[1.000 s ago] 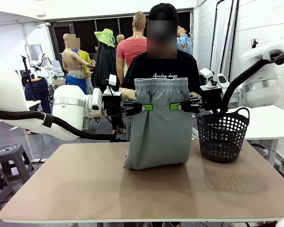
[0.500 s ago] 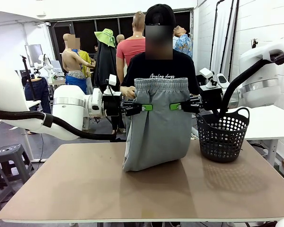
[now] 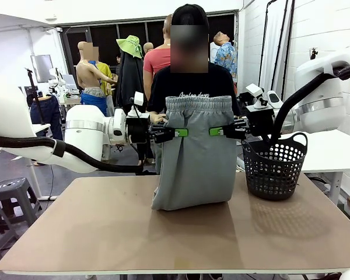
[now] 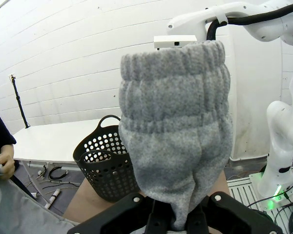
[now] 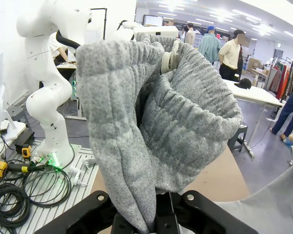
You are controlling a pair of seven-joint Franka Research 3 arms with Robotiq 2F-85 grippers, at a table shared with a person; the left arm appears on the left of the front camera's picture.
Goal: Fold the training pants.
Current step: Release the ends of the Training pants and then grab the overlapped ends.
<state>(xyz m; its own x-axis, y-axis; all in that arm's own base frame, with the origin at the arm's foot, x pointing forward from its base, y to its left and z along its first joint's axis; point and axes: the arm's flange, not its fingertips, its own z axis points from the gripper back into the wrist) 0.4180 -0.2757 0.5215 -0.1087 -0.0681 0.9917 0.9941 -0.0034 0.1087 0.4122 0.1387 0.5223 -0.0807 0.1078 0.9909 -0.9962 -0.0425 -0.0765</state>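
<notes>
The light grey training pants (image 3: 193, 157) hang upright above the brown table (image 3: 181, 233), waistband on top and lower end resting on the tabletop. My left gripper (image 3: 179, 132) is shut on their left side just below the waistband. From the right, my right gripper (image 3: 217, 132) is shut on the other side at the same height. In the left wrist view the gathered waistband (image 4: 176, 78) rises out of my closed fingers (image 4: 158, 222). The right wrist view shows the grey cloth (image 5: 151, 112) bunched and pinched between the fingers (image 5: 136, 219). A person's hand (image 3: 158, 118) holds the cloth behind the left edge.
A black mesh basket (image 3: 275, 166) stands on the table just right of the pants, also seen as the basket (image 4: 107, 163) in the left wrist view. The person stands at the far side, close behind the pants. The near half of the tabletop is bare.
The pants' lower end swayed slightly left and came back. Both grippers keep their hold at the same place. The person behind shifted a little.
</notes>
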